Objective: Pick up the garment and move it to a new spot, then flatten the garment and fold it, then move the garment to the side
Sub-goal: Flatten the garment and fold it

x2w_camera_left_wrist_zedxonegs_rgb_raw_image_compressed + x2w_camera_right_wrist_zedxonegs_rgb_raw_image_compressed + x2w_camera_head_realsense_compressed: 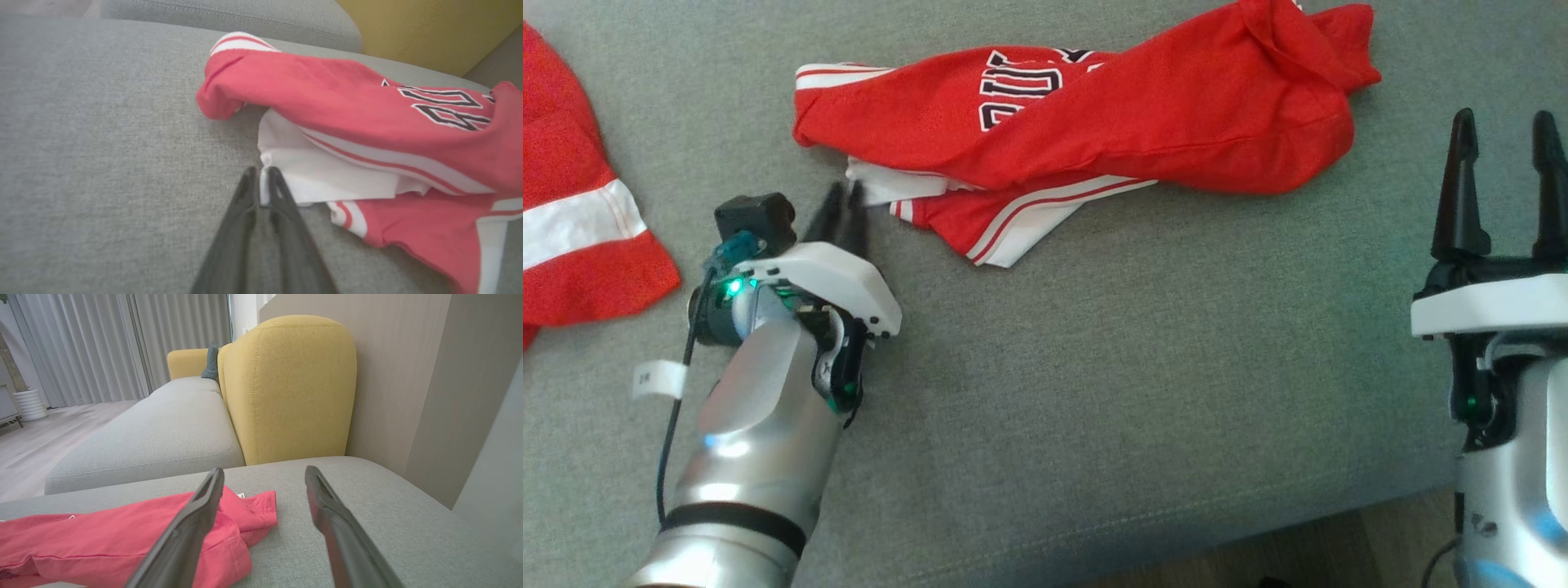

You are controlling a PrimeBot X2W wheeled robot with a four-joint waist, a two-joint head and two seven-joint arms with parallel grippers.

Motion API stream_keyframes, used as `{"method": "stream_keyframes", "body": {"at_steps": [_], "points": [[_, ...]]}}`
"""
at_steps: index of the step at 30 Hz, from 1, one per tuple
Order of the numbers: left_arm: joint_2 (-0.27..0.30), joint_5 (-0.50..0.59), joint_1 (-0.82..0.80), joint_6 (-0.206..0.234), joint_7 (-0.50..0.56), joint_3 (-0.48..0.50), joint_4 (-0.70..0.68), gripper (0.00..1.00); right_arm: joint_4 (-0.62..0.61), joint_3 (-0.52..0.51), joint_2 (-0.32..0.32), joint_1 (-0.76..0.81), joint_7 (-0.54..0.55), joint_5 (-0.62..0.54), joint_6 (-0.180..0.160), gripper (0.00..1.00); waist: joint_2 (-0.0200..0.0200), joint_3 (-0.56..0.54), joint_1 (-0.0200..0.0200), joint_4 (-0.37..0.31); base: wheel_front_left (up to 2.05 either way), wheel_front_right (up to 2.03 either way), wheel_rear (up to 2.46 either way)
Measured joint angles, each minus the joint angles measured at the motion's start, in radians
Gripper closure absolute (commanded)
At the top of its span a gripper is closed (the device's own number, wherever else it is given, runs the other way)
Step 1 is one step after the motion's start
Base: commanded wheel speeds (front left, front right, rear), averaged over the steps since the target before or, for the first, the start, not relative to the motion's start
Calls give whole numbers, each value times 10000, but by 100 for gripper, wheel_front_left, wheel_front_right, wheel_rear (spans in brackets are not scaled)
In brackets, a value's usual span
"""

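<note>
Garment [1094, 122]: jersey, likely soft, light, limp; take at white hem [327, 179], mid-frame, where left end effector [263, 174] pinches it; right end effector [1505, 121] wide.

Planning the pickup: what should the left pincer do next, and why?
Probably lift a little: the left pincer has its fingers nearly together around the white corner of the red jersey, which lies crumpled on the grey cushion; the right pincer stands open, apart.
</note>
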Motion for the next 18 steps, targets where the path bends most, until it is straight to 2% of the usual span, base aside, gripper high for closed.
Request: {"method": "stream_keyframes", "body": {"at_steps": [8, 18], "points": [[-71, -25, -156, -405, -23, -81, 334, 100, 347, -84, 4, -3, 121, -98, 0, 0, 0, -67, 0, 153, 0, 0, 0], [-117, -105, 657, -397, -17, 313, -1521, 100, 876, -221, 4, -52, 232, -439, 0, 0, 0, -355, 0, 706, 0, 0, 0]]}}
